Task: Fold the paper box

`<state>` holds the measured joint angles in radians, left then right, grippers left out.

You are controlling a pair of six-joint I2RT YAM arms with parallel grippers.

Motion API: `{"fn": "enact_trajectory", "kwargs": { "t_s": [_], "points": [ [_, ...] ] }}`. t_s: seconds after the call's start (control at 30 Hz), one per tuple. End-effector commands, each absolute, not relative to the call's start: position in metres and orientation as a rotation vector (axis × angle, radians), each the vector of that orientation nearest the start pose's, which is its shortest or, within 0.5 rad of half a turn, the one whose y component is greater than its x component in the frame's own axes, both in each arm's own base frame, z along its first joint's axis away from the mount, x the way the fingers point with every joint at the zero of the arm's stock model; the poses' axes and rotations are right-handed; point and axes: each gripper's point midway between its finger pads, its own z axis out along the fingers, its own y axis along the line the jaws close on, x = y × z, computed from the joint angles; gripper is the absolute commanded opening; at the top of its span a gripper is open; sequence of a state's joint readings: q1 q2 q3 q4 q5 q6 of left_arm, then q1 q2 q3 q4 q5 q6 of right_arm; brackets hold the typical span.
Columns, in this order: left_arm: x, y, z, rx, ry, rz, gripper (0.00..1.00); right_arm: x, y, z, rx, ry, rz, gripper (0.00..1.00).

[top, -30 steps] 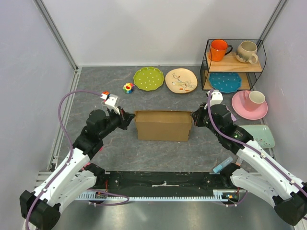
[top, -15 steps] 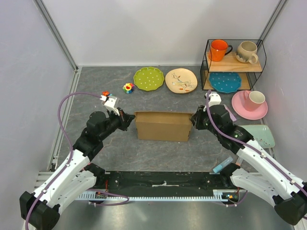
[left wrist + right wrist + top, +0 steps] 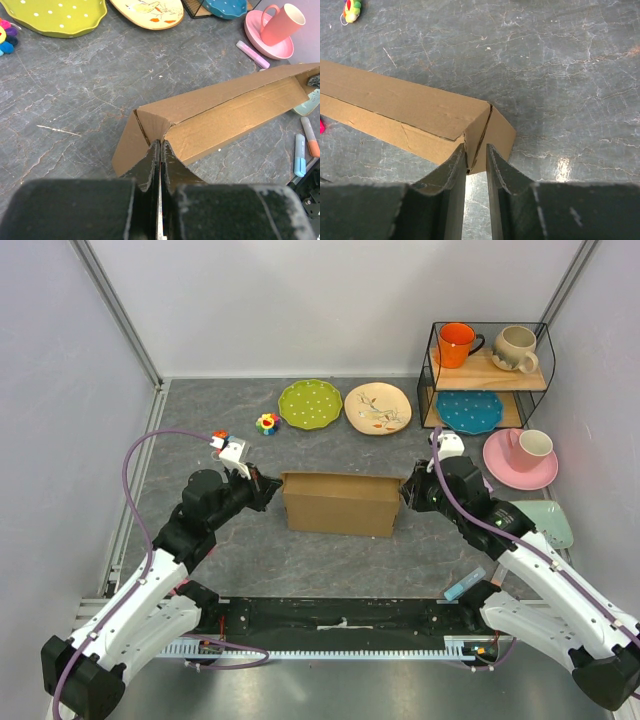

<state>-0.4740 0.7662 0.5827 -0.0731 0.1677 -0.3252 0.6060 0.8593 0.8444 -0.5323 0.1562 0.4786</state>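
The paper box (image 3: 340,502) is a brown cardboard piece, partly folded into a long shallow shape, lying across the middle of the table. My left gripper (image 3: 272,490) is at its left end; in the left wrist view the fingers (image 3: 150,160) are pressed together on the end flaps of the box (image 3: 220,112). My right gripper (image 3: 405,492) is at the right end. In the right wrist view its fingers (image 3: 452,170) stand slightly apart, straddling the lower corner of the box's (image 3: 410,107) end flap, with the table showing through the gap.
A green plate (image 3: 310,403), a beige plate (image 3: 377,408) and a small toy (image 3: 266,423) lie behind the box. A wire rack (image 3: 487,375) with mugs and a blue plate stands back right. A pink cup on a saucer (image 3: 522,455), a pale green plate (image 3: 545,523) and markers (image 3: 299,155) are at the right.
The right gripper has shifted slightly at the box's right end, and that end's corner has moved a little. The left gripper and the box's left end have stayed put.
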Motion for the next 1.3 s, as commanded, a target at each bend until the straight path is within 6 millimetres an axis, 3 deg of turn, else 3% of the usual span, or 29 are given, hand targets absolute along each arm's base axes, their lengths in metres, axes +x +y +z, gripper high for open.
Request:
{"fn": "enact_trajectory", "kwargs": {
  "t_s": [0.0,0.17,0.33,0.53,0.63,0.87,1.0,1.07,1.27],
  "points": [
    [0.246,-0.170,0.175,0.241,2.025,-0.662,0.02,0.251,0.151,0.236,-0.020,2.067,0.445,0.29],
    [0.246,-0.171,0.176,0.244,2.022,-0.667,0.02,0.254,0.153,0.242,-0.019,2.048,0.452,0.28],
    [0.246,-0.172,0.176,0.246,2.024,-0.670,0.02,0.258,0.153,0.240,-0.018,2.049,0.441,0.22],
    [0.246,-0.173,0.176,0.249,2.024,-0.673,0.02,0.258,0.153,0.229,-0.028,2.072,0.427,0.00],
    [0.245,-0.174,0.176,0.245,2.023,-0.684,0.02,0.253,0.152,0.218,-0.022,2.091,0.437,0.00],
    [0.240,-0.176,0.163,0.218,2.041,-0.717,0.02,0.227,0.144,0.153,0.055,2.212,0.452,0.00],
    [0.237,-0.175,0.158,0.211,2.050,-0.717,0.02,0.223,0.142,0.142,0.076,2.231,0.455,0.00],
    [0.238,-0.174,0.164,0.207,2.042,-0.706,0.07,0.225,0.142,0.146,0.074,2.222,0.452,0.00],
    [0.248,-0.173,0.213,0.236,1.947,-0.683,0.25,0.232,0.144,0.156,0.063,2.217,0.436,0.00]
  ]
}}
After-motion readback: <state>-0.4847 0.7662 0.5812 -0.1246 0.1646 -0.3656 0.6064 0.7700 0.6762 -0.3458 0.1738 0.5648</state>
